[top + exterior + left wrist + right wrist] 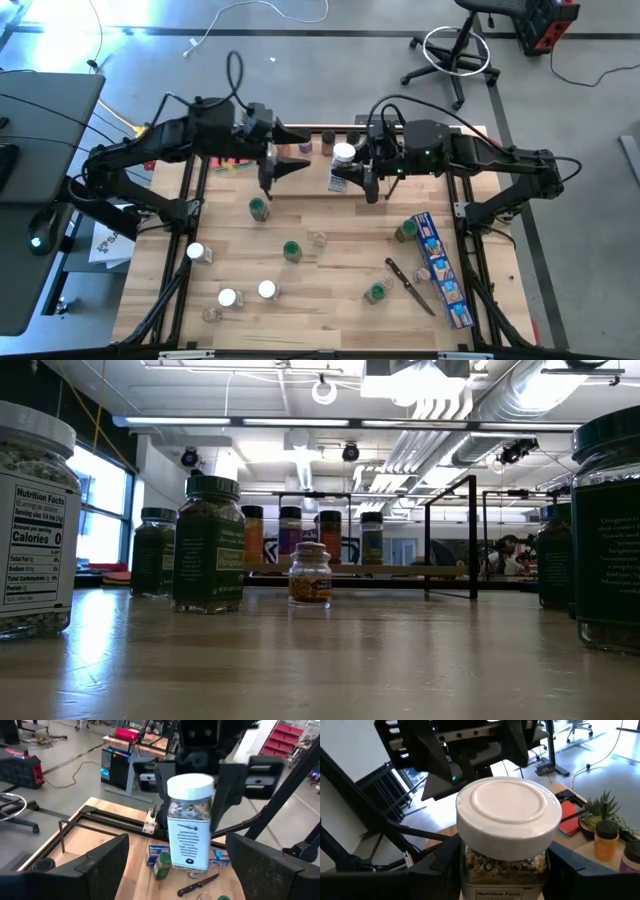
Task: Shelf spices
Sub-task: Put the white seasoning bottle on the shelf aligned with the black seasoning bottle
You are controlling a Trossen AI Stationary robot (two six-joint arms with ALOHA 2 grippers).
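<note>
Several spice jars stand upright on the wooden table: green-capped (259,207) (291,250), white-capped (228,297) and a small clear one (318,238). The shelf (318,133) stands at the far edge with a few jars on its board (330,535). My right gripper (352,175) is shut on a white-capped jar (343,155) in front of the shelf. My left gripper (305,152) is open, just left of that jar; in its wrist view its fingers (182,870) stand wide apart, with the jar (190,820) beyond them. My right gripper pinches the white-capped jar between its two fingers (437,865), on the clear body just below the cap (502,862). The fingers come level from the table's right side. The jar stands upright and lifted clear of the table, label facing the left gripper.
A long blue box (441,270) and a black-handled utensil (410,285) lie on the right half. Black frame rails (180,230) run along both sides of the table. A green-capped jar (405,230) sits beside the box. A small plant (600,810) stands by the shelf.
</note>
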